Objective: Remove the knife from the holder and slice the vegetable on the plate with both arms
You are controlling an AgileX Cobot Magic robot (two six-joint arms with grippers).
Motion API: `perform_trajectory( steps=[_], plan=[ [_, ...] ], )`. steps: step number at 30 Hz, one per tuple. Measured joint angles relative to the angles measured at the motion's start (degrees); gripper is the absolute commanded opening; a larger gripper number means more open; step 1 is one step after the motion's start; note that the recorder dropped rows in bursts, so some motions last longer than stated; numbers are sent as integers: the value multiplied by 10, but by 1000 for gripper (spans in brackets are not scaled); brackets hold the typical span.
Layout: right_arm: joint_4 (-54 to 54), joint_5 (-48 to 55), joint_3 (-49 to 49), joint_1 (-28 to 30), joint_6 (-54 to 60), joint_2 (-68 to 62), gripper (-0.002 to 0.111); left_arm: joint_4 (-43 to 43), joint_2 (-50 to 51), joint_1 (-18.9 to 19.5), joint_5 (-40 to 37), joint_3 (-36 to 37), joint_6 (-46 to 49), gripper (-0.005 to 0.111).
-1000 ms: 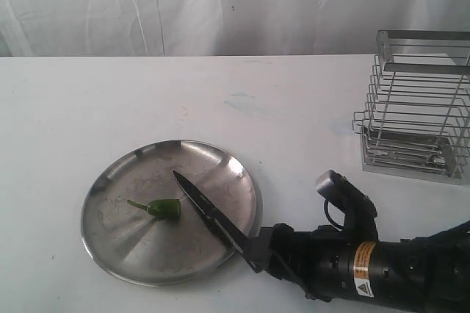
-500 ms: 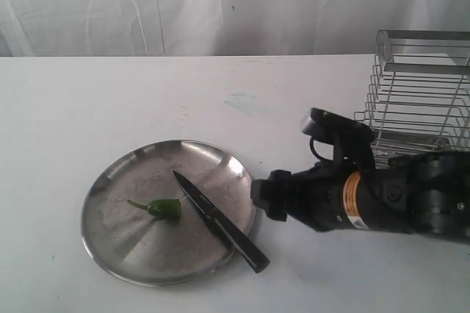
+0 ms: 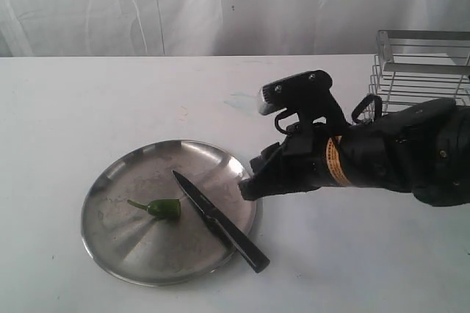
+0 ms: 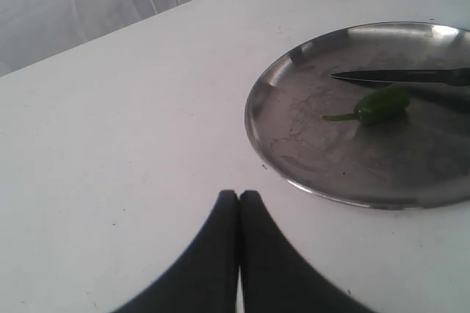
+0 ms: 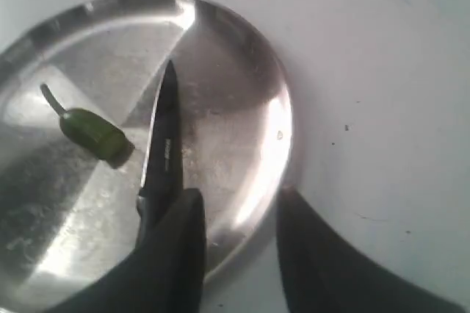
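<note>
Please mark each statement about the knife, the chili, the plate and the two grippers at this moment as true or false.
1. The knife lies with its blade on the plate. True.
2. The right gripper holds the knife. False: its fingers are open and hold nothing.
3. The vegetable lies on the plate, beside the blade. True.
4. The left gripper is open above the plate. False: it is shut, over the bare table.
5. The knife stands in the holder. False: it lies on the plate.
</note>
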State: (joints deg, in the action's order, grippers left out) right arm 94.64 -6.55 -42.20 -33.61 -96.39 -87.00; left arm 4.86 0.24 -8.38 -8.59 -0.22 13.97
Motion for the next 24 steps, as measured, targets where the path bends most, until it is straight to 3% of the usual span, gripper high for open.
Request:
perform_trajectory(
  steps=[2,6,8,11,14,18,22,24],
  plan=[
    [36,3,0,0,93,2,7,0,0,0,0,0,0,0],
    [47,-29,0,0,298,29,7,0,0,0,0,0,0,0],
    [51,31,0,0,425,34,7,0,0,0,0,0,0,0],
    [52,97,0,0,523,34,7,0,0,0,0,0,0,0],
    [37,118,0,0,549,36,4,0,0,0,0,0,0,0],
    [-43,70,0,-1,541,31,0,0,0,0,0,0,0,0],
    [-93,208,0,-1,544,-25,0,0,0,0,0,0,0,0],
    [-173,236,0,-1,616,-36,0,0,0,0,0,0,0,0]
  ],
)
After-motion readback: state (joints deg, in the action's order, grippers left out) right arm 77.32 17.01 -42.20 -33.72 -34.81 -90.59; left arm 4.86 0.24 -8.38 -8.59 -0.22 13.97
